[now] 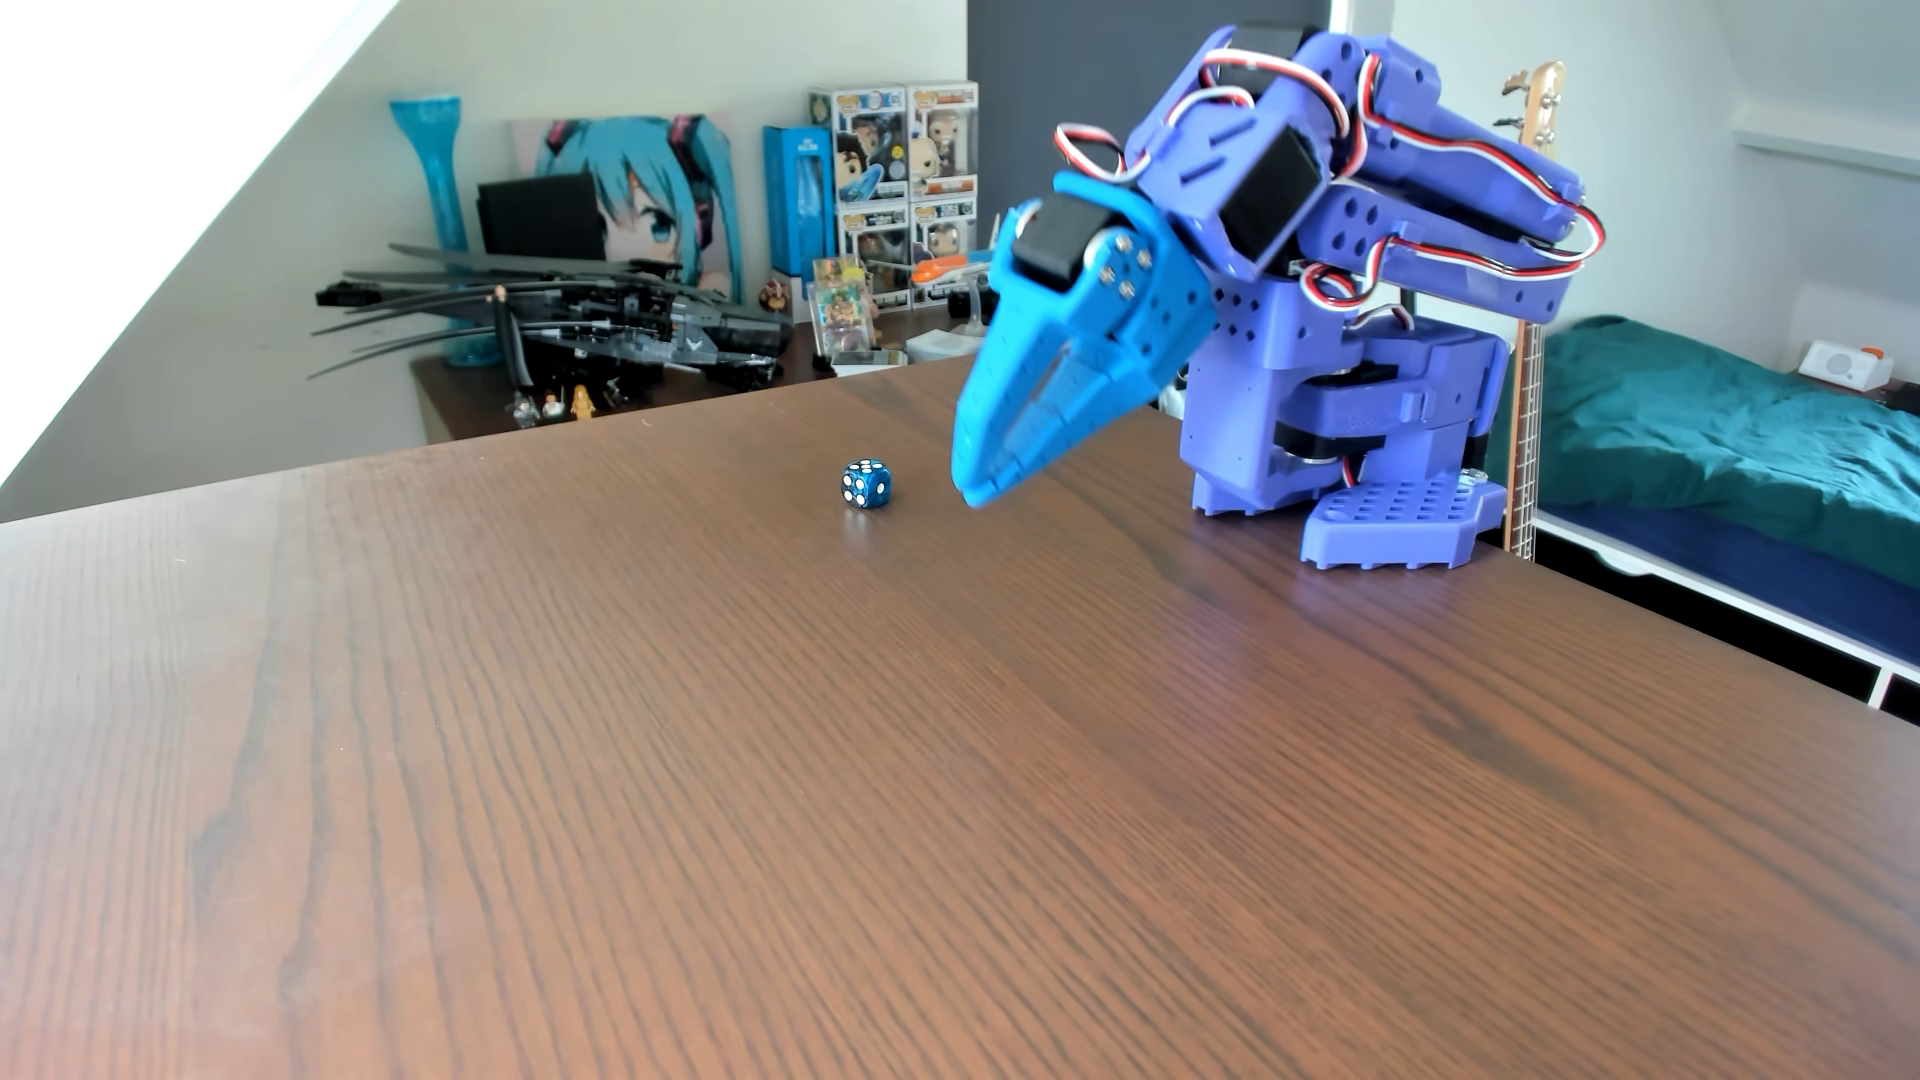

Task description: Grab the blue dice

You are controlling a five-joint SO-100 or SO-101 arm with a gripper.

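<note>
The blue dice (865, 484), a tiny blue cube with white pips, rests on the brown wooden table (727, 779) near its far edge. My gripper (982, 493), light blue on a purple arm, points down and to the left, with its tips just right of the dice and slightly above the tabletop. The jaws are shut with nothing between them, and a small gap separates the tips from the dice.
The arm's purple base (1392, 519) stands at the table's far right corner. Behind the table, a lower desk holds a dark model aircraft (623, 322), boxed figures (904, 187) and a blue vase (442, 208). A bed (1714, 436) lies at right.
</note>
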